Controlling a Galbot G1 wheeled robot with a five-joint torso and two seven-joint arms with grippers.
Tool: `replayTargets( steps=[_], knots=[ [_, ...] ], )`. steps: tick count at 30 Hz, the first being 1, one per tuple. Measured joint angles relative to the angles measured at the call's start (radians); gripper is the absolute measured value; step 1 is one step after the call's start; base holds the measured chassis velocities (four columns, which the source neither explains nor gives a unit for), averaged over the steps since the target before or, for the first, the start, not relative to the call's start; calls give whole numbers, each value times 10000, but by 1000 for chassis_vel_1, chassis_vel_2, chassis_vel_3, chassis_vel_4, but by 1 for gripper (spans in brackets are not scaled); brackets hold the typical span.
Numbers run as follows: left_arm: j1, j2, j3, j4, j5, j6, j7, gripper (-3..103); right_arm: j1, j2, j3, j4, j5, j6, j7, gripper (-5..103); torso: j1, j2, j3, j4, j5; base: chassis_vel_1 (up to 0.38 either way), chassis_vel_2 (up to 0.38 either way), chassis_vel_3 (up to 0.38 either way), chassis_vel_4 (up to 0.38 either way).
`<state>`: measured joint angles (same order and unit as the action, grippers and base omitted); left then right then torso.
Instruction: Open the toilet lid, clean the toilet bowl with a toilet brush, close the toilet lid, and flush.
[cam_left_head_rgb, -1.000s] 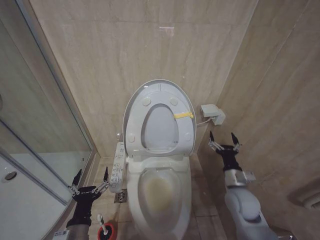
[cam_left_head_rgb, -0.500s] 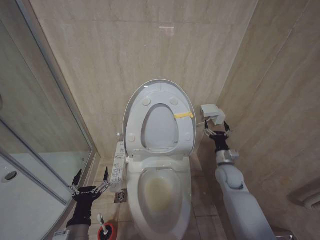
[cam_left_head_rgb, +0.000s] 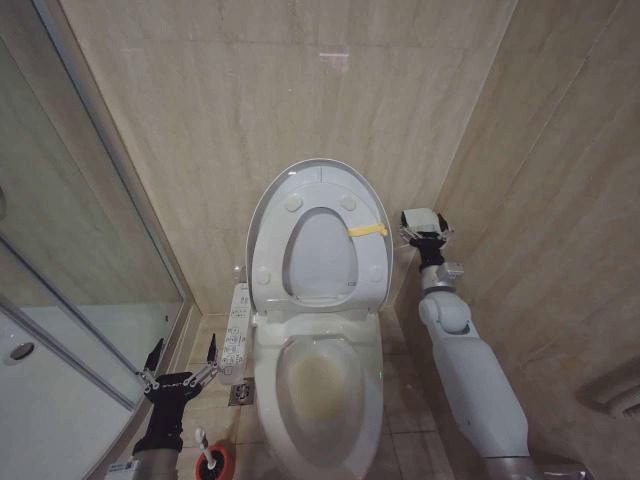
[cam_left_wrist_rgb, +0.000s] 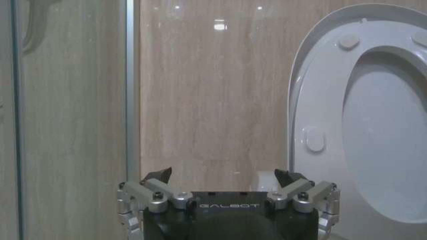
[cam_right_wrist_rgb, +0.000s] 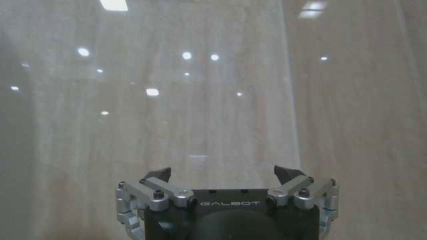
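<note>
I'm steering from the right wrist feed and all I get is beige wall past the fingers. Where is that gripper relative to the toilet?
Observer: From the head view, the right gripper is up at the small white box on the wall, beside the raised toilet lid.
Operator: So the lid is open already?
Observer: Yes, it stands upright against the wall, and the toilet bowl below is exposed, with yellowish staining inside.
Operator: Where's the brush?
Observer: The toilet brush sits in its red holder on the floor, just beside the left gripper, which is open and low next to the bowl.
</note>
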<state>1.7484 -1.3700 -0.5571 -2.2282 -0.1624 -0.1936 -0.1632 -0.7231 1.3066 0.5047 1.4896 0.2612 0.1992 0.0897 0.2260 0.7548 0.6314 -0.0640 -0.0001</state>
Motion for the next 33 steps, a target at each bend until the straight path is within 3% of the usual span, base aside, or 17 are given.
replayTargets(
  steps=[17, 33],
  knots=[
    [0, 0, 0, 0, 0, 0, 0, 100, -429, 49, -1047, 654, 37, -65, 271, 100, 0, 0, 0, 2, 1, 0, 0, 0, 0],
    [0, 0, 0, 0, 0, 0, 0, 100, -2846, -868, -676, 2388, 348, -136, 305, 100, -1, 0, -1, -1, 2, 0, 0, 0, 0]
  ],
)
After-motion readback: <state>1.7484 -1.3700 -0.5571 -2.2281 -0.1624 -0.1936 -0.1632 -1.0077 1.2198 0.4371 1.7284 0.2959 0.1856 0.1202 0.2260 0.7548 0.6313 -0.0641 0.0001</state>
